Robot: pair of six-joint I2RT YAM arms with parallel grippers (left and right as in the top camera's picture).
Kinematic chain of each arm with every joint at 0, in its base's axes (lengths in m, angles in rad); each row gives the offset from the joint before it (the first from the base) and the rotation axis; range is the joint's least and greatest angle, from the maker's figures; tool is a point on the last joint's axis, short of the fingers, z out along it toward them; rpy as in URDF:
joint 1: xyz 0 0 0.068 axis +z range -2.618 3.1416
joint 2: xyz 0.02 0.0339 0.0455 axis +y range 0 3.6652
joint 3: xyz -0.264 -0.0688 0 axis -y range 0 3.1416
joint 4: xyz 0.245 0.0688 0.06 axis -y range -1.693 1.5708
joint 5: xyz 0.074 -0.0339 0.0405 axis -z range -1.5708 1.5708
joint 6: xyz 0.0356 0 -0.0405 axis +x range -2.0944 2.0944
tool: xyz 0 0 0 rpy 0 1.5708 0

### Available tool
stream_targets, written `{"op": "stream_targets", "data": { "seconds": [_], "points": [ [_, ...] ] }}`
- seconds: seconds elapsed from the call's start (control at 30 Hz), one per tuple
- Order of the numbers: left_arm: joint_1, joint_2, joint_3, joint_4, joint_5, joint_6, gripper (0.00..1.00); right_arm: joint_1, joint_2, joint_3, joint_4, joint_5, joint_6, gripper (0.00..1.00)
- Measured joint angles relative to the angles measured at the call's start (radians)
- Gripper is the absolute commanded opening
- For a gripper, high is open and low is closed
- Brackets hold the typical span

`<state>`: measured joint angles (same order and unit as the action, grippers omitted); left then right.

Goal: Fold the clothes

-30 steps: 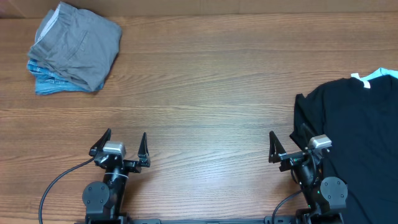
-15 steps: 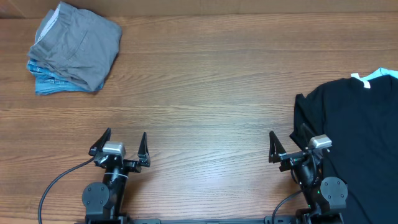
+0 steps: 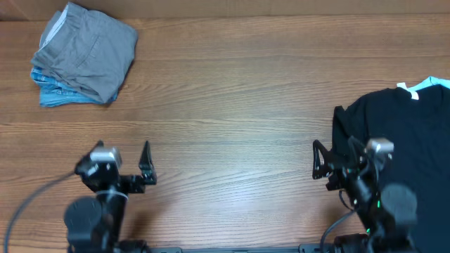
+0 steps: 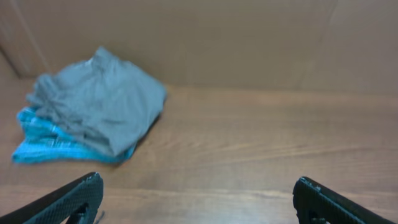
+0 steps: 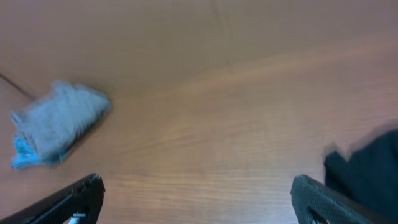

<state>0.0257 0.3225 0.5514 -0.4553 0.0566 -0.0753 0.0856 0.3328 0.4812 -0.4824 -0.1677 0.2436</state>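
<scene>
Right now both arms sit at the near edge of the wooden table [image 3: 232,105], well apart from each other. The left gripper [image 3: 119,151] has its jaws spread wide with nothing between them, and it hovers over bare wood at the near left. The right gripper [image 3: 335,149] is likewise wide open and holds nothing. It sits just beside the left edge of the black T-shirt [image 3: 401,140]; whether a finger touches the cloth I cannot tell.

That T-shirt lies spread on the right side of the table and runs off the right edge of the overhead view. A bit of light-blue cloth [image 3: 430,84] shows at its far edge.

At the far left corner lies a folded pile, with a grey garment [image 3: 88,49] on top and a blue piece [image 3: 56,93] beneath it. The blue edge peeks out on the near left side. The left wrist view looks toward this pile across bare wood.
</scene>
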Motion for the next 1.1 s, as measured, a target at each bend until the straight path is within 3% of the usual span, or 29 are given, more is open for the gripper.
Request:
{"op": "stream_targets", "data": {
  "seconds": [0.27,0.47,0.67,0.77,1.1],
  "points": [
    [0.0,0.483,0.49,-0.381,0.0,0.0,1.0,0.0,0.557,0.551,-0.429,0.0,0.018,1.0],
    [0.0,0.723,0.804,-0.623,0.024,0.0,1.0,0.0,0.848,0.932,-0.67,-0.002,0.014,1.0],
    [0.0,0.808,0.874,-0.694,0.052,0.0,1.0,-0.009,1.027,0.992,-0.695,0.014,0.012,0.95],
    [0.0,0.827,0.874,-0.713,0.068,0.0,1.0,-0.049,1.146,0.992,-0.69,0.05,0.049,0.83],
    [0.0,0.844,0.875,-0.752,0.082,0.0,1.0,-0.199,1.524,0.992,-0.676,0.2,0.153,0.74]
  ]
}}
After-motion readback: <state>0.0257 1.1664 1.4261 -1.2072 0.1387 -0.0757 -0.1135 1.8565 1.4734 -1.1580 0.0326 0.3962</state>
